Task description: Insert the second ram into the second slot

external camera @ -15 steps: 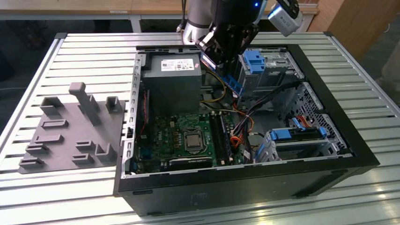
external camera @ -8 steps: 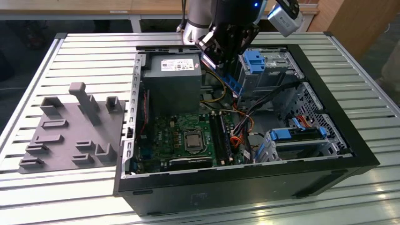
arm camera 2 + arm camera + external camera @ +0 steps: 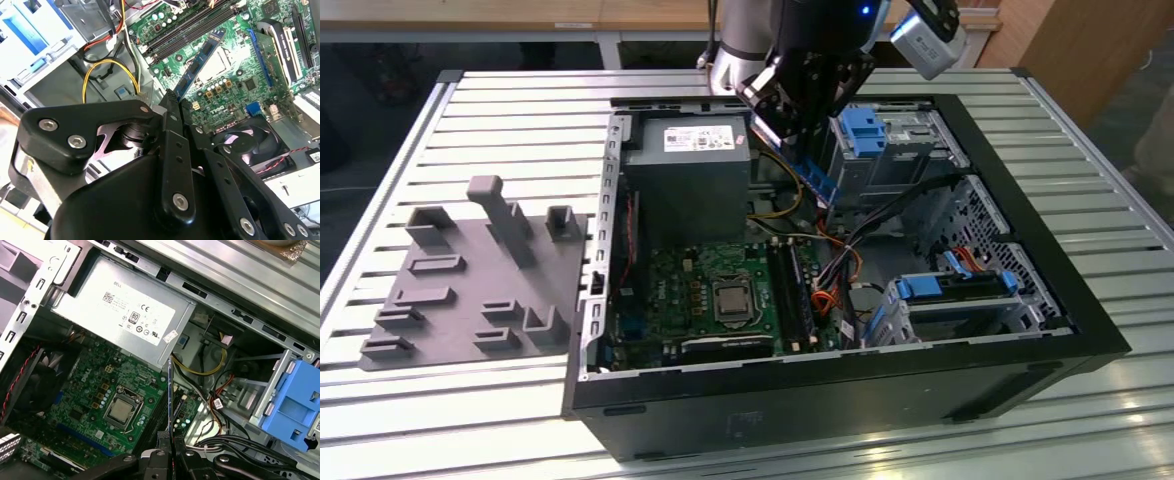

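My gripper [image 3: 790,135] hangs over the open computer case [image 3: 1014,200], shut on the second ram [image 3: 814,180], a thin blue stick pointing down into the case. In the second wrist view the ram [image 3: 200,60] juts out from between the black fingers [image 3: 170,130] over the green motherboard [image 3: 235,75]. It is seen edge-on [image 3: 170,390] in the first wrist view, above the gripper [image 3: 170,440]. The long dark memory slots [image 3: 790,285] lie below and nearer the case front, apart from the stick. Which slot is the second one I cannot tell.
A grey power supply [image 3: 687,170] sits beside the gripper on the exterior view's left. Blue drive-bay clips [image 3: 865,130] and loose cables [image 3: 854,235] crowd the other side. The processor socket [image 3: 724,300] lies by the slots. A grey fixture plate [image 3: 467,280] rests on the slatted table.
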Controlling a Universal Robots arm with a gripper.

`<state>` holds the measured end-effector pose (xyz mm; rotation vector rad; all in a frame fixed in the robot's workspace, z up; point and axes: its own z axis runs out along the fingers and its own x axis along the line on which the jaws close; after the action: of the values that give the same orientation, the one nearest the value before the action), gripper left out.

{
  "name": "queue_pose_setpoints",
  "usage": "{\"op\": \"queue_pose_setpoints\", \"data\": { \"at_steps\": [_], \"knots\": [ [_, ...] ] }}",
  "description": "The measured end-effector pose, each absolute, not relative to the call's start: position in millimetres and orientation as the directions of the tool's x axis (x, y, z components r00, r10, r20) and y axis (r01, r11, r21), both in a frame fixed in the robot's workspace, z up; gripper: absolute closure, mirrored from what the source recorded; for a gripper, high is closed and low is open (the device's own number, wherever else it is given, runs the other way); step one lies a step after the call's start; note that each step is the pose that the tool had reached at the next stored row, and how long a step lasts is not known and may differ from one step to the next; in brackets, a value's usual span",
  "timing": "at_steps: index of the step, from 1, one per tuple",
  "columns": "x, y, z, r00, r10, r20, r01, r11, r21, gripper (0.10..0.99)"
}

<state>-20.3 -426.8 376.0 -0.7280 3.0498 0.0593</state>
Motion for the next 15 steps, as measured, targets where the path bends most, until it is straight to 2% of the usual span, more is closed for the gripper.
{"op": "queue_pose_setpoints", "data": {
  "at_steps": [15],
  "knots": [
    [-20.3, -426.8, 376.0, -0.905, -0.425, -0.014, -0.425, 0.904, 0.036, 0.949]
  ]
}}
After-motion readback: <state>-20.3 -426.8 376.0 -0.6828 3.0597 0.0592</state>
